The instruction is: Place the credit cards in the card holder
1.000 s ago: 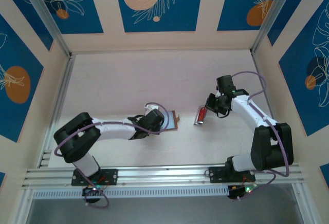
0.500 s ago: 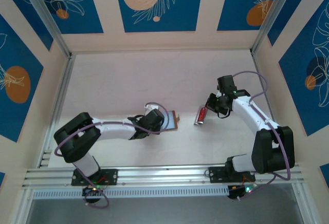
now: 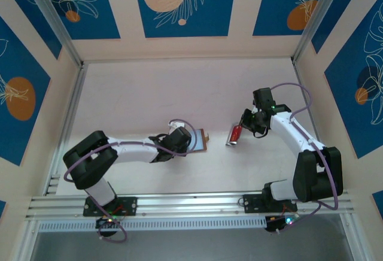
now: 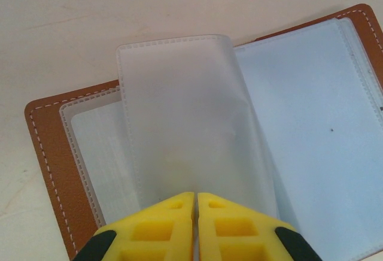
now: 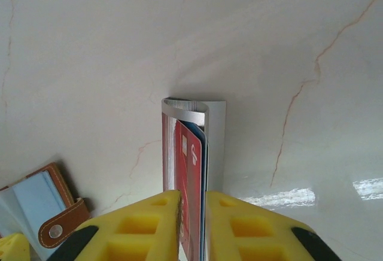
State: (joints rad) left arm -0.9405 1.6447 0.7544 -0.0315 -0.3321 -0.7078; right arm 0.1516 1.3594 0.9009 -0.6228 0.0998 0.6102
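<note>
The left gripper [image 4: 195, 198] pinches one clear sleeve [image 4: 185, 123] of the open card holder [image 4: 48, 147], holding it raised, probably to expose a pocket. To its right, the right gripper [image 5: 192, 198] straddles the credit cards [image 5: 192, 159], which stand in a silver rack [image 5: 215, 129]; I cannot tell whether it squeezes them. The table [image 3: 149, 93] is pale and marbled, and the walls [image 3: 179, 3] have blue leaf-print panels.

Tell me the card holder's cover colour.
The card holder is reddish-brown with pale stitching; clearest in left wrist view.
</note>
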